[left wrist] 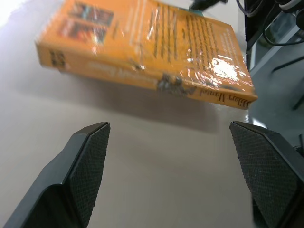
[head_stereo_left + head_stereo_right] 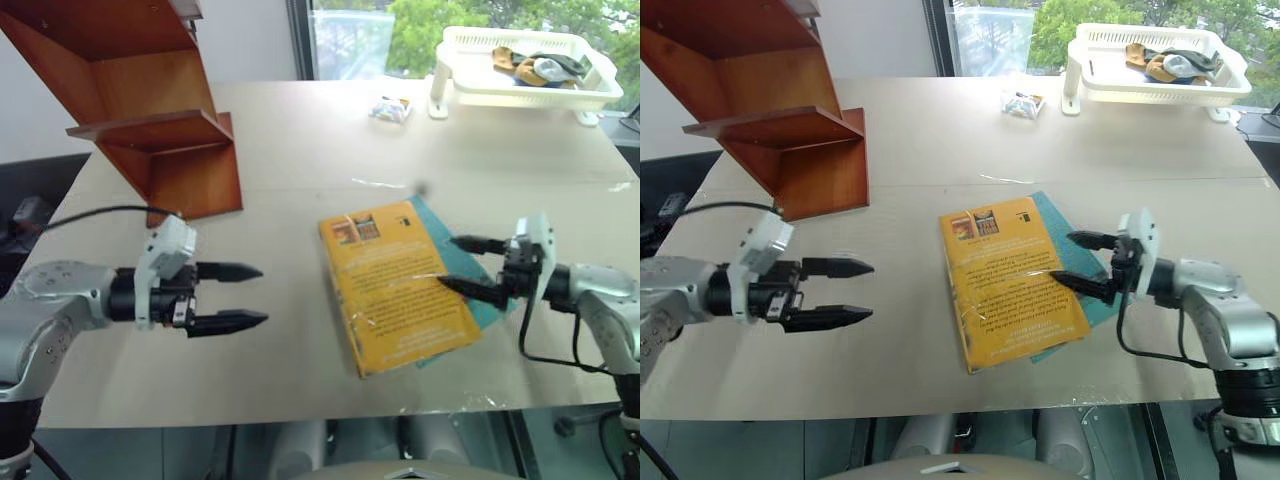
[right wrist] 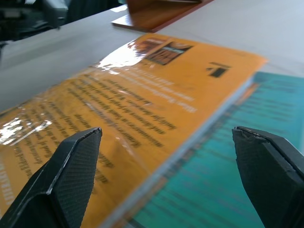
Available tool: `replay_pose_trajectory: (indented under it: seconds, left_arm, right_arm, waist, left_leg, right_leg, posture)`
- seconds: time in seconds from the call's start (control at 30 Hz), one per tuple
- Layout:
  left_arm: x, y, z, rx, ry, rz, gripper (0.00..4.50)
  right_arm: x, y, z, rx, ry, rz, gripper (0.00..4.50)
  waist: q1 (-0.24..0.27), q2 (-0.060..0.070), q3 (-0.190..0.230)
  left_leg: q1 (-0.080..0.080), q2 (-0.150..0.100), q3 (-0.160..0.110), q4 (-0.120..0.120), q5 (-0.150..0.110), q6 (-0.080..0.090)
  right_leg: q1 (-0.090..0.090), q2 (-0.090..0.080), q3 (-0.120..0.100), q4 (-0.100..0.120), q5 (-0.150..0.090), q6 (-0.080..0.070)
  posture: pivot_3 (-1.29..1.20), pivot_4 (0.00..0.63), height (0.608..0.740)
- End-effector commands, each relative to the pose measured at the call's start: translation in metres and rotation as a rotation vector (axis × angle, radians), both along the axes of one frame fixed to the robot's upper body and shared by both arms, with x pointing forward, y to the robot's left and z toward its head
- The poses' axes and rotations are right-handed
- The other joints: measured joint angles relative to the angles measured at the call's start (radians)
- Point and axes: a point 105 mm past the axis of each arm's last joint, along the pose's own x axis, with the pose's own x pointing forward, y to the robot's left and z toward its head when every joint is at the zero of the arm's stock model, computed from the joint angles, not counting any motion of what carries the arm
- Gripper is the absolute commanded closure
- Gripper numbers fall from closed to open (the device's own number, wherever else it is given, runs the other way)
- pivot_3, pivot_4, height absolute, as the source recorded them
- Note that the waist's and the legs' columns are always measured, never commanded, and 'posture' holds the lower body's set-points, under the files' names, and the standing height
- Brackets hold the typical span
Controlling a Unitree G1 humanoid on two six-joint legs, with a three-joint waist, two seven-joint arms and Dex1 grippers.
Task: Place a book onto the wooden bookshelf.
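Observation:
The book (image 2: pixel 395 285), thick, yellow-orange and wrapped in glossy plastic, lies flat on the table, partly on a thinner teal book (image 2: pixel 480 305). My right gripper (image 2: pixel 462 266) hovers open at the book's right edge, its lower finger over the cover. To the book's left, my left gripper (image 2: pixel 247 296) stands open just above the table and points at the spine (image 1: pixel 142 76), a hand's width away. The wooden bookshelf (image 2: pixel 150 110), reddish-brown, stands at the table's far left corner.
A white plastic rack (image 2: pixel 520 65) holding cloth items stands at the far right. A small wrapped packet (image 2: pixel 390 108) lies near the table's back edge. Black cables hang from both wrists. The table's front edge runs just below the book.

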Motion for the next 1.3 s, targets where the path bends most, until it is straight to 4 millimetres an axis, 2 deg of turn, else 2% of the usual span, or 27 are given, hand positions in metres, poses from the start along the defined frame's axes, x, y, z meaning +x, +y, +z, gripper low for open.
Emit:
replay_pose_trajectory:
  seconds: [0.03, 0.2, 0.33, 0.43, 0.63, 0.77, 0.97, 1.1, 1.3]
  left_arm:
    - [-0.004, -0.006, -0.009, -0.081, 0.076, 0.052, 0.24]
    - [0.002, -0.025, -0.038, -0.212, 0.251, 0.174, 0.24]
    - [0.008, -0.045, -0.041, -0.368, 0.347, 0.221, 0.24]
    - [0.007, -0.06, -0.042, -0.439, 0.395, 0.222, 0.24]
    - [0.023, -0.073, -0.051, -0.53, 0.491, 0.325, 0.24]
    - [0.028, -0.079, -0.049, -0.56, 0.528, 0.329, 0.24]
    - [0.033, -0.088, -0.05, -0.576, 0.577, 0.311, 0.24]
    - [0.031, -0.098, -0.048, -0.583, 0.61, 0.267, 0.24]
    - [0.03, -0.098, -0.05, -0.554, 0.638, 0.232, 0.24]
  right_arm:
    - [-0.008, -0.018, 0.024, -0.005, -0.081, -0.032, 0.0]
    - [-0.019, -0.044, 0.054, 0.036, -0.135, -0.108, 0.0]
    - [-0.027, -0.061, 0.07, 0.038, -0.157, -0.161, 0.0]
    - [-0.03, -0.07, 0.071, 0.008, -0.158, -0.193, 0.0]
    - [-0.042, -0.067, 0.065, 0.007, -0.127, -0.163, 0.0]
    - [-0.073, -0.059, 0.061, 0.049, -0.001, -0.018, 0.0]
    - [-0.097, -0.057, 0.064, 0.018, 0.1, 0.076, 0.0]
    - [-0.105, -0.059, 0.066, -0.102, 0.049, 0.117, 0.0]
    - [-0.113, -0.065, 0.077, -0.259, -0.07, 0.215, 0.0]
  waist:
    - [0.001, 0.0, 0.0]
    - [0.001, -0.002, -0.001]
    - [0.003, -0.003, -0.002]
    - [0.003, -0.004, -0.002]
    - [0.003, -0.003, -0.002]
    - [0.011, -0.003, -0.002]
    - [0.018, -0.004, -0.003]
    - [0.024, -0.004, -0.002]
    - [0.024, -0.004, -0.002]
  left_leg:
    - [0.0, 0.0, 0.0, 0.0, 0.0, 0.0]
    - [0.001, 0.0, -0.001, 0.001, 0.0, 0.0]
    - [0.001, 0.0, -0.002, 0.002, 0.0, 0.0]
    - [0.001, 0.0, -0.003, 0.003, 0.0, 0.0]
    - [0.002, 0.0, -0.004, 0.005, 0.0, 0.0]
    - [0.001, -0.001, -0.006, 0.006, 0.0, 0.0]
    - [0.004, -0.001, -0.008, 0.007, 0.0, 0.0]
    - [0.003, -0.001, -0.01, 0.008, 0.0, 0.0]
    - [0.002, -0.001, -0.011, 0.008, 0.0, 0.0]
  right_leg:
    - [0.0, 0.0, 0.0, 0.0, 0.0, 0.0]
    - [0.002, 0.0, 0.0, 0.001, 0.0, 0.0]
    - [0.004, -0.001, -0.001, 0.001, 0.0, 0.0]
    - [0.005, 0.0, -0.002, 0.001, 0.0, 0.0]
    - [0.007, 0.0, -0.003, 0.001, 0.0, 0.0]
    - [0.009, 0.0, -0.004, 0.0, 0.0, 0.0]
    - [0.013, 0.0, -0.006, -0.001, 0.0, 0.0]
    - [0.013, -0.001, -0.007, -0.001, 0.0, 0.0]
    - [0.013, 0.0, -0.008, -0.002, 0.0, 0.0]
  posture:
    - [0.0, 0.15, 0.74]
    - [0.0, 0.15, 0.74]
    - [0.0, 0.15, 0.74]
    - [0.0, 0.15, 0.74]
    - [0.0, 0.15, 0.74]
    - [0.0, 0.15, 0.74]
    - [0.0, 0.15, 0.74]
    - [0.0, 0.15, 0.74]
    - [0.0, 0.15, 0.74]
